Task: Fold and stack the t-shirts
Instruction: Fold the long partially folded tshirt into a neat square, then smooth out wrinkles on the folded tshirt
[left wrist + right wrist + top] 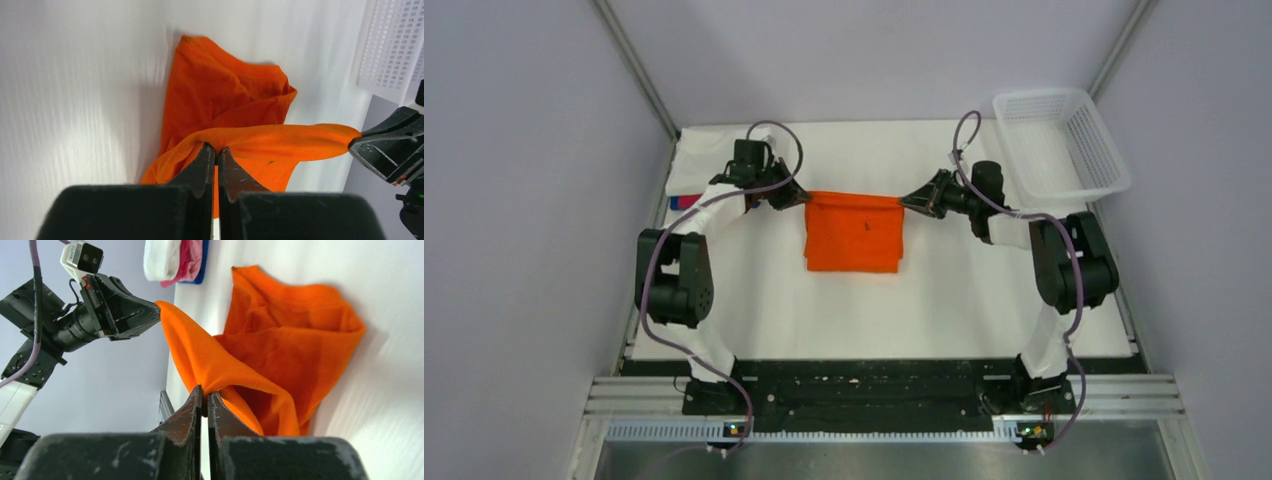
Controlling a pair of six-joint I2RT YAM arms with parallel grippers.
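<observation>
- Bright orange cloth t-shirt sits mid-desk, between the two arms. It is well apart from the white plastic mesh basket at the far-right corner.
- Left hand: clenched on the t-shirt's far-left corner. In the left wrist view the two black fingers are pressed together with orange cloth pinched between the tips.
- Right hand: clenched on the far-right corner of the same edge. In the right wrist view the fingers are closed, with cloth emerging from between the tips.
- The held edge runs taut from one hand to the other and is lifted off the white desk. Each wrist view shows the opposite hand gripping its end of that edge.
- Below the raised edge the rest of the t-shirt hangs and lies on the desk toward the near side. From the top it looks roughly rectangular; in the wrist views it is loose and creased.
- Stack of folded white, pink-red and blue cloth t-shirts: at the far-left corner of the desk, beyond the left arm and apart from the orange one. It is partly hidden by that arm in the top view.
</observation>
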